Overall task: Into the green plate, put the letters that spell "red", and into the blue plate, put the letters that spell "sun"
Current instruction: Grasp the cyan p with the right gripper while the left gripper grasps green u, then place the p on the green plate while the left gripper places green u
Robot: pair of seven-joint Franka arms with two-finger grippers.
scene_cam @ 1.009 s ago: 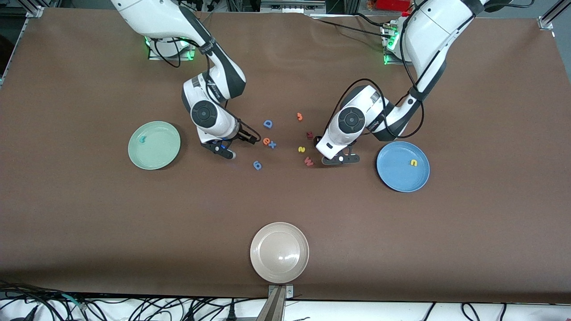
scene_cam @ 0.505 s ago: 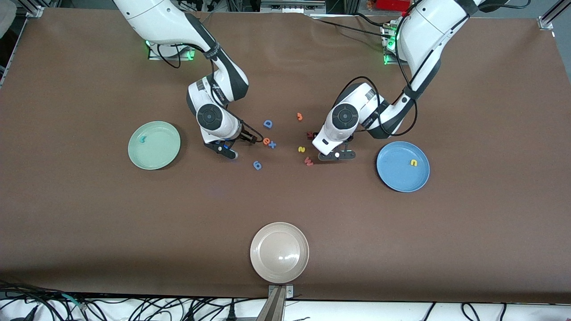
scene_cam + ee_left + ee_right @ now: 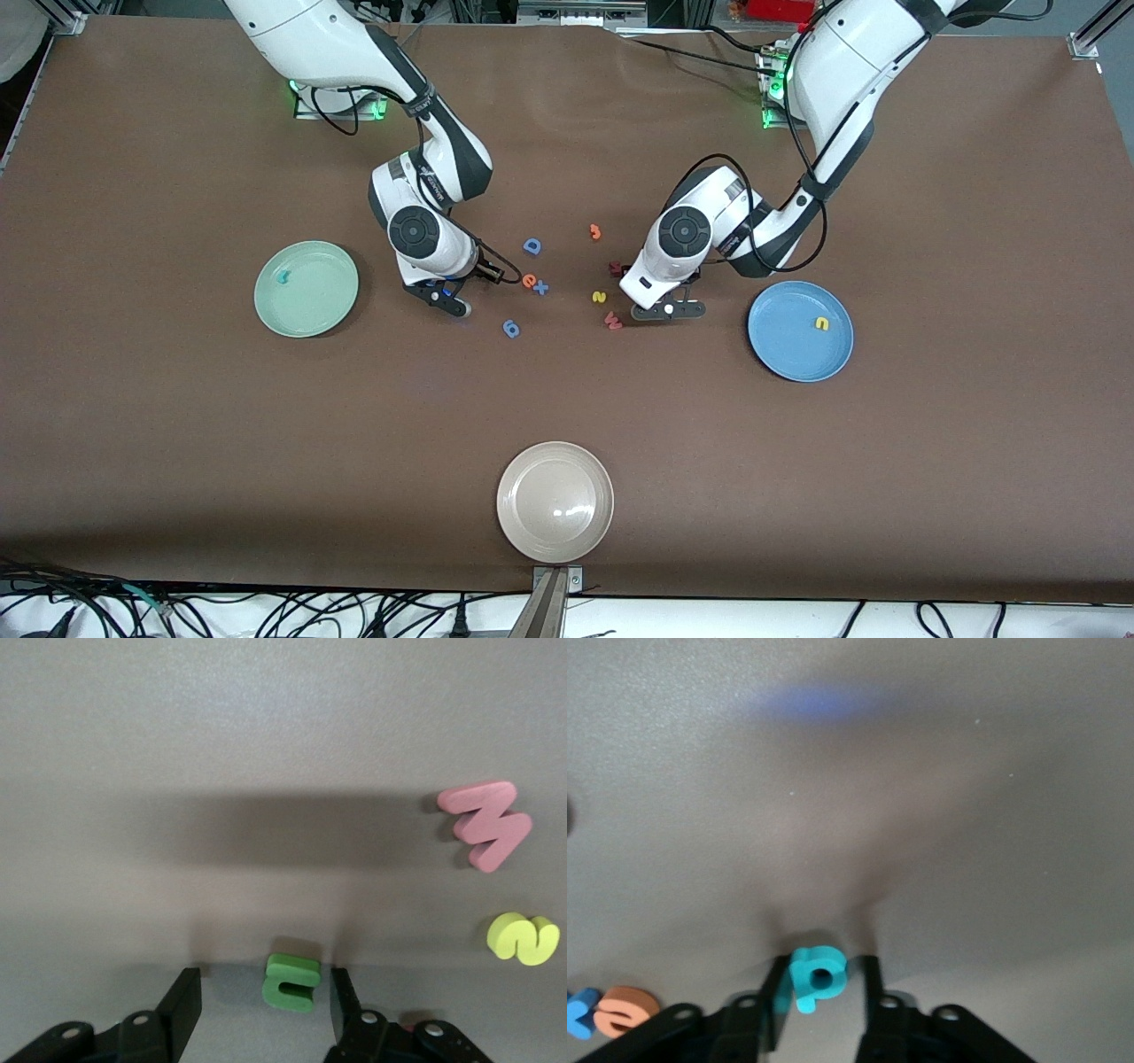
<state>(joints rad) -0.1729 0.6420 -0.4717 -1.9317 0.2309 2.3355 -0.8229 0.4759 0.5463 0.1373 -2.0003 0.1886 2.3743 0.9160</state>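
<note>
- You've got a brown table [image 3: 177,461], plain, no pattern.
- Green plate [image 3: 330,292]: pale mint; teal letter [image 3: 283,276] at its 10 o'clock.
- Blue plate [image 3: 780,346]: mid blue; yellow letter [image 3: 822,323] at its 2 o'clock.
- Beige-white plate [image 3: 555,501], glossy highlight.
- Loose letters: orange "e" [image 3: 528,282], blue "x" [image 3: 540,288], blue "D" [image 3: 532,245], yellow "s" [image 3: 523,938], pink-red "w" [image 3: 486,824].
- Green "n" [image 3: 291,981], teal "d" [image 3: 816,974] btwn black fingers.
- Arms: white w/ black joints.

Beige plate [image 3: 555,502], blue "D" [image 3: 532,246]
</note>
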